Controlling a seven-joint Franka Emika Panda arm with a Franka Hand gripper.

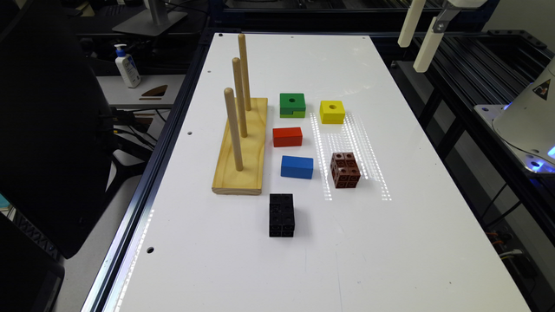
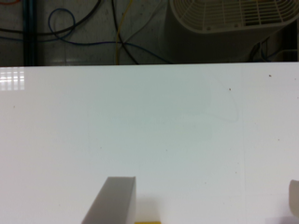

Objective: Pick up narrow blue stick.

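So the gripper (image 1: pixel 418 41) is hanging way up high above the white table (image 1: pixel 390 242), near its far edge toward the exterior view's right. You can see two cream-colored fingers (image 1: pixel 428 51) angled downward and slanting toward the exterior view's left, with a clear gap between them, so it's spread open and holding nothing. The wrist view backs that up: one finger (image 2: pixel 114 200) pokes in on one side, a sliver of the other sits at the opposite edge, and there's just bare table between them. A little bit of yellow peeks in right next to that nearer finger, too small to say for sure what it is.

The narrow blue stick (image 1: pixel 297 167) is lying flat on the table, well apart from the gripper, nearer the camera and further to the exterior view's left. It's not touched by anything. The red block (image 1: pixel 287 137) sits just beyond it, on the gripper's side, with a small gap. The yellow block (image 1: pixel 332 112) with a hole is the closest thing to the gripper, and the green block (image 1: pixel 292 105) is beside that. The brown brick cube (image 1: pixel 345 170) is beside the blue one, the black brick block (image 1: pixel 282 215) is further out still, and the wooden peg stand (image 1: pixel 241 147) is on the blue stick's far side from the gripper.

The robot's white base (image 1: pixel 531 119) is off at the exterior view's right edge.
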